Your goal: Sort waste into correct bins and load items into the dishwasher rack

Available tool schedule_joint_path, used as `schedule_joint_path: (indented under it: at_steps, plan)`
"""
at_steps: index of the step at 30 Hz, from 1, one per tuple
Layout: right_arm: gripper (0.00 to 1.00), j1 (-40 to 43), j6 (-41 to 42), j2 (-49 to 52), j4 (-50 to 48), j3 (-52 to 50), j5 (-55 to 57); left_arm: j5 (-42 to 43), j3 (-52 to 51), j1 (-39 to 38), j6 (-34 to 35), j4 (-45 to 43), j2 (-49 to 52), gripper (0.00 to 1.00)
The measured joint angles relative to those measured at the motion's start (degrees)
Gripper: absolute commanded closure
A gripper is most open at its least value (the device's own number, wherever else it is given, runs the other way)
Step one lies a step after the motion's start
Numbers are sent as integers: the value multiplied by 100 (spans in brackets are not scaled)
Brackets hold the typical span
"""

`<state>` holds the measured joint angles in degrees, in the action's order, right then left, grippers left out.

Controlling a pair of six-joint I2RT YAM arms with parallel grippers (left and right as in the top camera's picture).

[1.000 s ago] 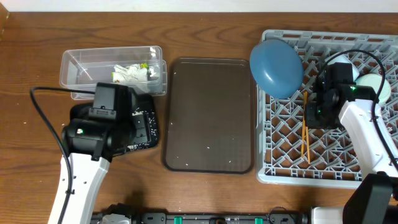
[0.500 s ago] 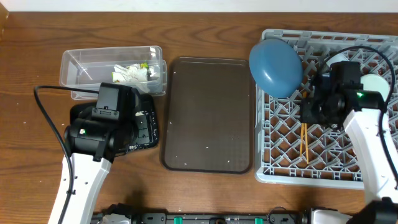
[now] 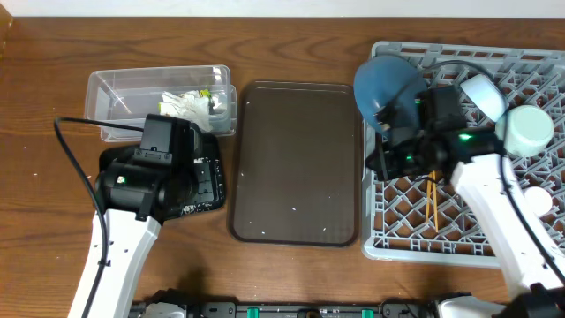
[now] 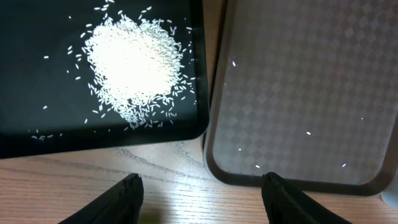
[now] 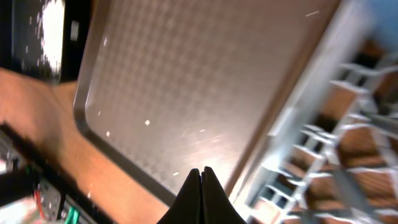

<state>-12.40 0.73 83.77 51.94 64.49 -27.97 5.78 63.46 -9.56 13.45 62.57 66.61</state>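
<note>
The light-grey dishwasher rack (image 3: 477, 238) holds the dark-blue dish (image 3: 388, 88) on edge at its left, a pale-blue bowl (image 3: 483, 90), a mint-green bowl (image 3: 528, 129) and wooden chopsticks (image 3: 433, 201). My right gripper (image 3: 378, 164) is shut and empty at the rack's left edge; the right wrist view shows its tips (image 5: 201, 172) over the brown tray (image 5: 205, 81). My left gripper (image 4: 202, 180) is open and empty, just in front of the black tray (image 4: 25, 140), which holds the rice heap (image 4: 134, 65). The clear tub (image 3: 115, 93) holds white tissue (image 3: 181, 104) and wrapper bits.
The brown serving tray (image 3: 296, 163) lies between the black tray (image 3: 115, 159) and the rack, with a few stray rice grains on it. A pink-white cup (image 3: 537, 200) shows partly behind my right arm. Bare wooden table (image 3: 44, 62) surrounds everything.
My right arm has swung left from above the chopsticks in the rack to the rack's left edge by the brown tray. The chopsticks stay in the rack. The left arm has barely moved.
</note>
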Motion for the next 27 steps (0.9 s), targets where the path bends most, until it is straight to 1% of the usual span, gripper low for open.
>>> schedule_joint_path:
  at_steps: [4, 9, 13, 18, 23, 27]
  plan:
    - [99, -468, 212, 361, 7, 2, 201, 0, 0, 0, 0, 0, 63, 36]
    - [99, -796, 557, 758, 81, 2, 848, 0, 0, 0, 0, 4, 76, 36]
    - [99, -839, 988, 898, 306, 2, 1600, 0, 0, 0, 0, 7, 79, 36]
    - [99, -896, 1403, 898, 470, 61, 2090, 0, 0, 0, 0, 4, 79, 36]
    - [99, -901, 1543, 898, 503, 61, 2564, 0, 0, 0, 0, 4, 79, 36]
    - [99, -901, 1569, 898, 461, 63, 2693, 0, 0, 0, 0, 4, 79, 36]
